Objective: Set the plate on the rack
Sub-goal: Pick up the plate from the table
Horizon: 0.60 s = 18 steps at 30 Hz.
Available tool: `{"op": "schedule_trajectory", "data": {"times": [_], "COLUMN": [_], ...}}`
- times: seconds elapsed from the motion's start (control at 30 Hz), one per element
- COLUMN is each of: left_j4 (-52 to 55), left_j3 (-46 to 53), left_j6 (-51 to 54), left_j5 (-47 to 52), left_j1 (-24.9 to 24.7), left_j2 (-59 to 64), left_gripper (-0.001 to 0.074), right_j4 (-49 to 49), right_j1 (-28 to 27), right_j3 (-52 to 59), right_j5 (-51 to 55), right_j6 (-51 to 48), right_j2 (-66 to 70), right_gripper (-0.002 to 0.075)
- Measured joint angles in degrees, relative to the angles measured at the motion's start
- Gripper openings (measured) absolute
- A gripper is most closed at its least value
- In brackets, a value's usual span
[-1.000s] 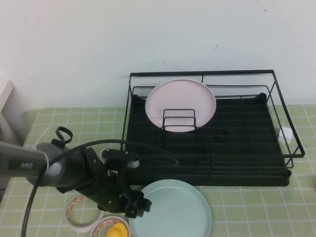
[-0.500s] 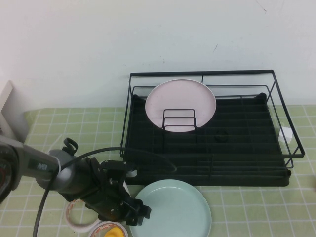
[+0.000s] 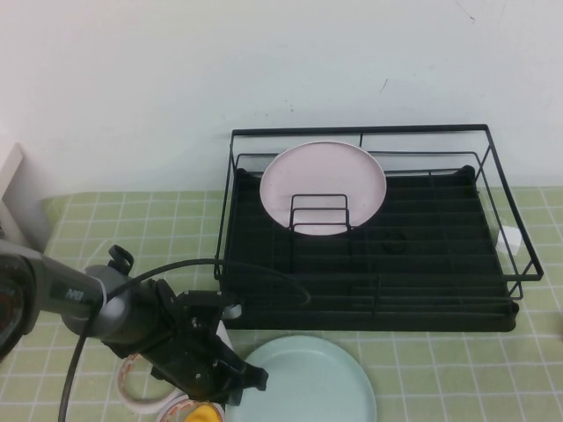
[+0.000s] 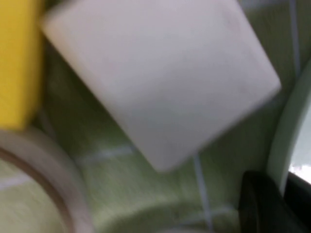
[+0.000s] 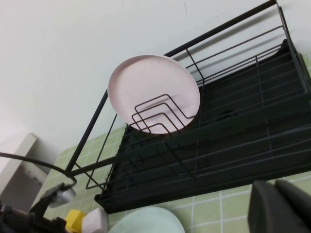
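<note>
The pale mint-green plate (image 3: 308,385) lies on the table in front of the black wire rack (image 3: 361,130), close to the near edge. My left gripper (image 3: 244,381) is at the plate's left rim. In the left wrist view the rim (image 4: 287,131) runs between my two black fingers (image 4: 260,204), which are shut on it. My right gripper (image 5: 278,187) is out of the high view; in the right wrist view its fingers are together and empty, hovering near the rack's front right. The plate's edge also shows there (image 5: 146,222).
A pale pink plate (image 3: 323,187) stands upright in the rack's small wire holder (image 3: 318,213). A tape roll (image 3: 141,385), a white block (image 4: 160,82) and a yellow object (image 3: 208,413) lie left of the plate. A small white object (image 3: 510,237) sits at the rack's right side.
My left arm has drawn back toward the near edge. The mint-green plate has shifted with it, away from the rack's front.
</note>
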Motion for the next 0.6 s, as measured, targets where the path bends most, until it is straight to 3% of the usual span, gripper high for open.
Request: {"op": "schedule_trajectory", "data": {"times": [0.23, 0.6], "left_j4": [0.0, -5.4], "left_j3": [0.2, 0.56], "left_j6": [0.85, 12.12], "left_j5": [6.06, 9.9], "left_j1": [-0.13, -0.13], "left_j2": [-5.46, -16.67], "left_gripper": [0.0004, 0.0004], "right_j4": [0.0, 1.19], "right_j1": [0.0, 0.0], "right_j3": [0.0, 0.0], "right_j5": [0.0, 0.0], "right_j6": [0.0, 0.0], "right_j2": [0.0, 0.0], "right_gripper": [-0.0002, -0.0002]}}
